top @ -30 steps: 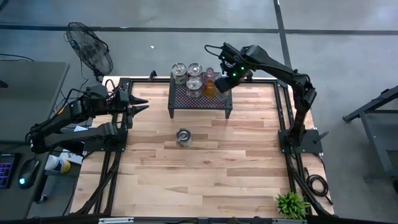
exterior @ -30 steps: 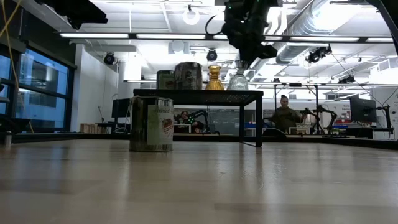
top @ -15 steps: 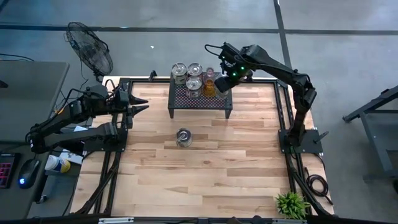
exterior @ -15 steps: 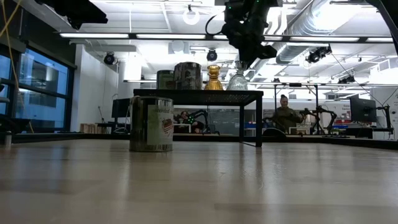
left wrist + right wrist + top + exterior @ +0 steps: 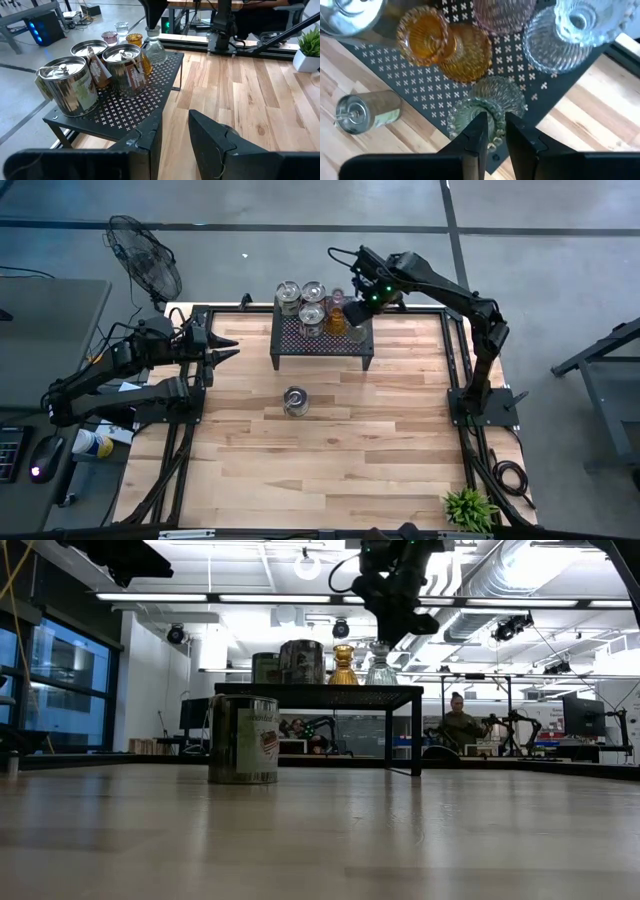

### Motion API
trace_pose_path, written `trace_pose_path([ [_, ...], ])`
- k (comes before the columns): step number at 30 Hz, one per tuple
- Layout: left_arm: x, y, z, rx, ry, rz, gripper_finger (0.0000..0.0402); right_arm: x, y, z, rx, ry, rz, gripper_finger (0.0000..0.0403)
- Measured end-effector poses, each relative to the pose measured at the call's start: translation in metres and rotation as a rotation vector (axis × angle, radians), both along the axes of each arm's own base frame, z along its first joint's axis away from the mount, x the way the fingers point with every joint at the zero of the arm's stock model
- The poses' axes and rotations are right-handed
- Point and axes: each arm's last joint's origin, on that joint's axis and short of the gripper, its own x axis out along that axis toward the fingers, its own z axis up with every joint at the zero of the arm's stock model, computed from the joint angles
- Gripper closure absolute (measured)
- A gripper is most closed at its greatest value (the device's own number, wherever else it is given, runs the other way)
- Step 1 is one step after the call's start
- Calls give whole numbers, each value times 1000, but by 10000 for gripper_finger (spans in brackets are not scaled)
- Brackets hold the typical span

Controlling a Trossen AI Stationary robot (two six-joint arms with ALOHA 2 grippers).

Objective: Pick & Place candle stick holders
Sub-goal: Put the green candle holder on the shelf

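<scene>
A greenish glass candle stick holder point(image 5: 487, 107) stands upright on the near right part of the black perforated stand point(image 5: 320, 345). My right gripper point(image 5: 496, 135) hangs over it, pointing steeply down, its fingers a little apart astride the holder's rim. Also on the stand are an amber holder point(image 5: 445, 47), a pink one point(image 5: 502, 12), a clear one point(image 5: 570, 35) and silvery lidded cans. Another silvery can point(image 5: 295, 400) stands on the table. My left gripper point(image 5: 228, 348) waits open at the table's left edge. My right gripper comes from above with one finger point(image 5: 477, 132) outside and one finger point(image 5: 520, 137) inside the greenish holder's rim point(image 5: 495, 122), at its far right side. The holder stands upright on the stand. Whether the fingers touch the rim I cannot tell.
The stand point(image 5: 320, 692) is raised on legs at the table's far middle. A small potted plant point(image 5: 468, 508) sits at the near right corner. A fan point(image 5: 145, 260) stands beyond the far left corner. A person point(image 5: 458, 722) is in the room behind.
In the low view more of the greenish holder's neck shows under my right gripper's fingers than a second ago. The holder has kept standing on the stand.
</scene>
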Motion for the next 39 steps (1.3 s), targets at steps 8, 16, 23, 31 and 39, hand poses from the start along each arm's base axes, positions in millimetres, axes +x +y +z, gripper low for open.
trace_pose_path([
  [8,0,0,0,0,0,1,309,1,-1,0,-17,-7,-4,346],
  [16,0,0,0,-2,-1,5,309,0,-2,0,-29,0,-4,345],
  [23,0,0,0,-12,-3,7,309,0,-2,1,-31,-1,-4,345],
  [31,0,0,0,-20,-6,9,309,-2,-1,1,-25,17,-5,341],
  [39,0,0,0,-21,-6,9,309,-14,5,20,-99,-13,-25,306],
])
